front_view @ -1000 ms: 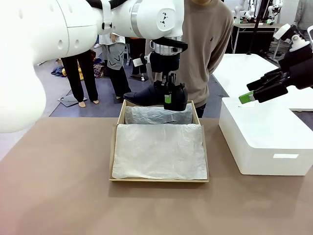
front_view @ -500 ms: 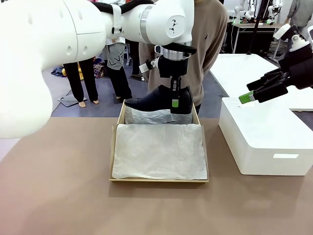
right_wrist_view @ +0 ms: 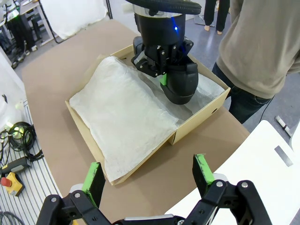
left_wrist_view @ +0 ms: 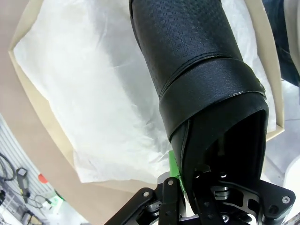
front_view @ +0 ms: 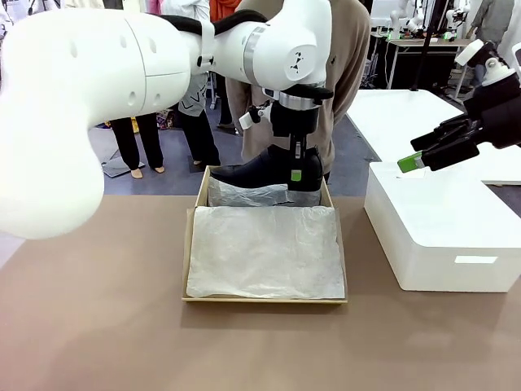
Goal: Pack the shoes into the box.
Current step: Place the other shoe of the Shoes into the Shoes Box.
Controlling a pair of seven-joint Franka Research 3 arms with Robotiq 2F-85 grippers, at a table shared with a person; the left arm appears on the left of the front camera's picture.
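A glossy black shoe (front_view: 248, 172) hangs just above the far end of the tan cardboard box (front_view: 189, 244), toe pointing left. My left gripper (front_view: 296, 176) is shut on its heel rim, one finger inside the shoe and a green pad (left_wrist_view: 172, 167) outside. In the left wrist view the shoe (left_wrist_view: 197, 61) stretches away over the white tissue paper (left_wrist_view: 93, 93). From the right wrist view, the shoe (right_wrist_view: 181, 83) sits under the left gripper (right_wrist_view: 161, 58) above the box (right_wrist_view: 82, 119). My right gripper (front_view: 417, 160) hovers open over the white box, holding nothing, its pads (right_wrist_view: 93, 180) wide apart.
A large white block-shaped box (front_view: 440, 236) stands on the table at the right. Crumpled tissue (front_view: 252, 194) is heaped at the shoebox's far end. A person (front_view: 346, 73) stands close behind the box at the far edge. Brown tabletop (front_view: 98, 309) lies bare in front and to the left.
My left arm has shifted a little to the right and lowered the shoe closer to the tissue at the box's far end. The right arm has stayed still.
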